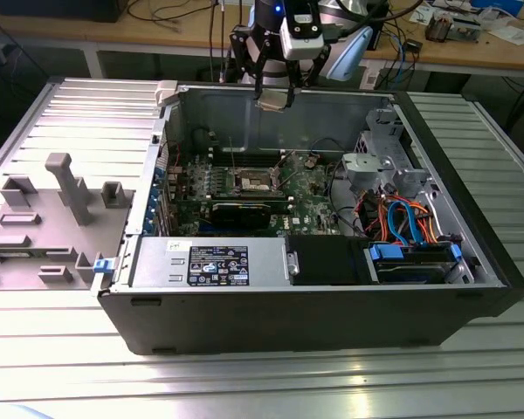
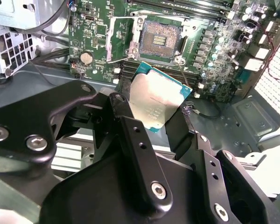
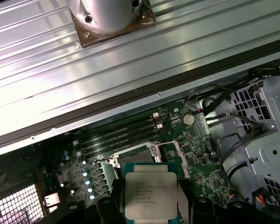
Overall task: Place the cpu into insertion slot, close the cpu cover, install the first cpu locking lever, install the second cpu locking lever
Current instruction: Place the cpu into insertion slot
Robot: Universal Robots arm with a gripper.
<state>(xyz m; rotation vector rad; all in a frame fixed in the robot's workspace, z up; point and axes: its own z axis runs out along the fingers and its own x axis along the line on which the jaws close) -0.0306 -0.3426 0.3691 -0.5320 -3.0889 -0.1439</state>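
At the exterior view's left we list a grey moulded fixture tray (image 1: 44,223). It lies on the ribbed aluminium table (image 1: 244,384), just beside the open computer case (image 1: 332,301).

Inside the case, in its left half, we note:
- a labelled silver power supply (image 1: 210,262) along the near wall;
- behind it the green motherboard (image 1: 313,199);
- near the board's middle, the insertion slot (image 1: 255,181).

Above the far wall of the case we record the gripper (image 1: 274,94), clenched on the cpu (image 1: 273,102). The chip hangs in the air, well apart from the slot and touching nothing on the board.

In the second wrist view we see:
- black fingers (image 2: 126,116) pressing on two opposite edges of the chip;
- the chip tilted, its dull silver top toward the camera;
- the slot beyond it lying bare, its contact field exposed;
- the cpu cover (image 2: 115,44) swung up just beside the slot;
- a round coin cell (image 2: 86,58) near that cover.

Toward the exterior view's right we enter a grey metal drive cage (image 1: 380,161). Below it is a bundle of blue and orange cables (image 1: 402,218).
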